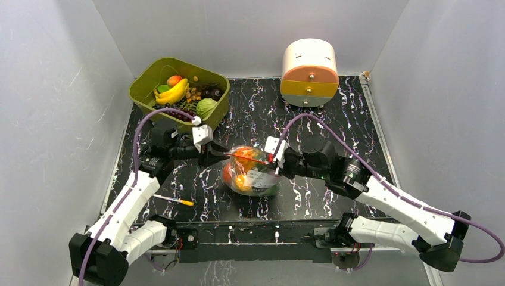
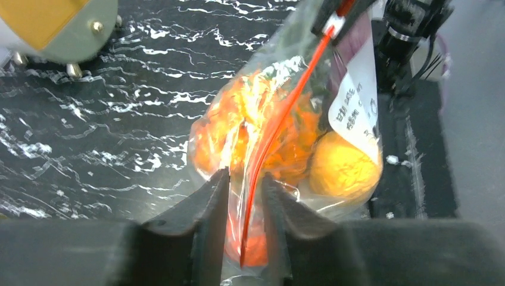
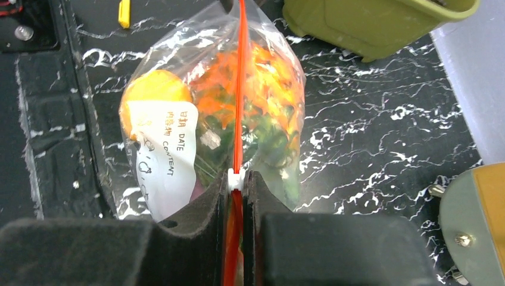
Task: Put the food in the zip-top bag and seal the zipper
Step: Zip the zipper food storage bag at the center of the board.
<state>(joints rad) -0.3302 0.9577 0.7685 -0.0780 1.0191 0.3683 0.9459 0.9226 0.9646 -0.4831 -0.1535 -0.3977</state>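
while the zip-top bag (image 1: 253,176), filled with the food (image 3: 262,77), is kept at the middle of the counter (image 1: 333,119), its zipper (image 3: 240,89) is stretched taut from left to right. the right fingers (image 3: 205,217) are pressed together on its white slider (image 3: 236,179); the left fingers (image 2: 199,223) are narrowed onto its other end, with a slight gap left.

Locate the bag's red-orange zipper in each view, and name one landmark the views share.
Top external: zipper at centre, along the top of the bag.
Left wrist: zipper runs diagonally from upper right down between the jaws.
Right wrist: zipper runs vertically down the middle into the jaws.
Shared landmark: drawer cabinet, top left, bottom right.
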